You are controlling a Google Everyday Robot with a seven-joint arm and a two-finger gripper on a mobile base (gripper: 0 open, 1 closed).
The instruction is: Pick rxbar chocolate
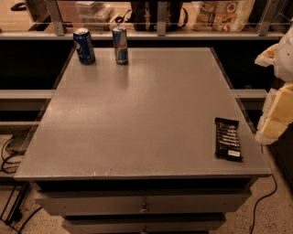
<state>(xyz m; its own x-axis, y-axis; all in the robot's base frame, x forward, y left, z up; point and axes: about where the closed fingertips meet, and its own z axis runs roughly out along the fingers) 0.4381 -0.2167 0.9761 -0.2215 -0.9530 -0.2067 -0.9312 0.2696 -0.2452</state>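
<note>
The rxbar chocolate point(227, 139) is a flat black bar with rows of white lettering. It lies lengthwise near the front right corner of the grey table point(137, 109). My gripper point(276, 119) shows as pale white and yellowish parts at the right edge of the view. It is beyond the table's right side, up and to the right of the bar, and not touching it. Part of it is cut off by the frame.
A blue Pepsi can point(84, 45) and a slim blue-and-silver can point(120, 44) stand at the table's far left. A railing and shelf with bags point(224, 13) run behind. Drawers point(144, 205) sit below the front edge, and cables point(11, 151) lie on the floor.
</note>
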